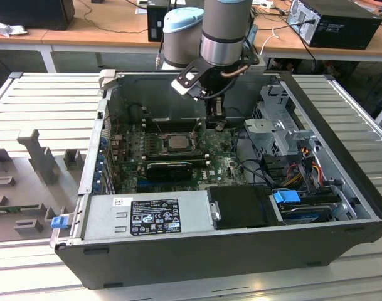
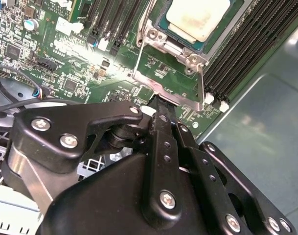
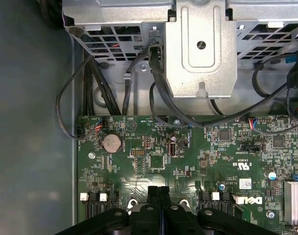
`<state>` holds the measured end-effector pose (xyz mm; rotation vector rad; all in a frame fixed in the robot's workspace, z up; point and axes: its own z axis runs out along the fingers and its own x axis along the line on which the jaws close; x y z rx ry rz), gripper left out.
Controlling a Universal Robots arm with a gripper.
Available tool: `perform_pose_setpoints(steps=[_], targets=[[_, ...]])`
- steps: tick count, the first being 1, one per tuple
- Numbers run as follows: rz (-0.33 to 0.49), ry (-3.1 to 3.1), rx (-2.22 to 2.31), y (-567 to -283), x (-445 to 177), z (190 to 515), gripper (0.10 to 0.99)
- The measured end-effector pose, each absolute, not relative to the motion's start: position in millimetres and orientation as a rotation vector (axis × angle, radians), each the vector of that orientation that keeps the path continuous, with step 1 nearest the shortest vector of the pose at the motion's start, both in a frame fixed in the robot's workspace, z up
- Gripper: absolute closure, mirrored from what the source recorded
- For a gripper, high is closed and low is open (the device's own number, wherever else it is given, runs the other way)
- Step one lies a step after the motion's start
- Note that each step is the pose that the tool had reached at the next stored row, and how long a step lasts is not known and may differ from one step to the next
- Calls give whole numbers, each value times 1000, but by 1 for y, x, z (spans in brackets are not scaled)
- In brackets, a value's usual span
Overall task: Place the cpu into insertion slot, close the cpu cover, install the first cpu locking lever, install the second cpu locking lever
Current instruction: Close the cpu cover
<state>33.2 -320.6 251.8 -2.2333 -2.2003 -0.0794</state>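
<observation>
Exterior view showed the open computer case (image 1: 241, 251) and its motherboard (image 1: 223, 164), where the cpu (image 1: 176, 142) lay in the insertion slot (image 1: 159, 148), while in the second wrist view the gripper (image 2: 158, 104), fingers pressed together on nothing, sat against the raised cpu cover (image 2: 169, 94)

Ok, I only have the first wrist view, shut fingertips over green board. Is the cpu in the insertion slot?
Observer: Yes, the second wrist view shows the cpu seated, pale face up.
Operator: And the cpu cover?
Observer: The cpu cover looks raised, its silver frame standing up off the chip.
Operator: Where's my gripper?
Observer: The gripper ends right at that frame's outer edge; contact unclear.
</observation>
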Motion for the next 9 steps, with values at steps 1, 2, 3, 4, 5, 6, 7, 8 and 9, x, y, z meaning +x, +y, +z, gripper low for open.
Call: perform_pose_setpoints(steps=[1, 2, 3, 4, 5, 6, 7, 8, 9], targets=[[-79, -2200, -2233, -321, 33, 252, 980], [-79, -2200, -2233, -321, 32, 252, 980], [-79, -2200, -2233, -321, 32, 252, 980], [-79, -2200, -2233, -321, 32, 252, 980], [-79, -2200, -2233, -321, 31, 252, 980], [-79, -2200, -2233, -321, 31, 252, 980], [-79, -2200, -2233, -321, 30, 252, 980], [-79, -2200, -2233, -321, 30, 252, 980], [-79, -2200, -2233, -321, 30, 252, 980]])
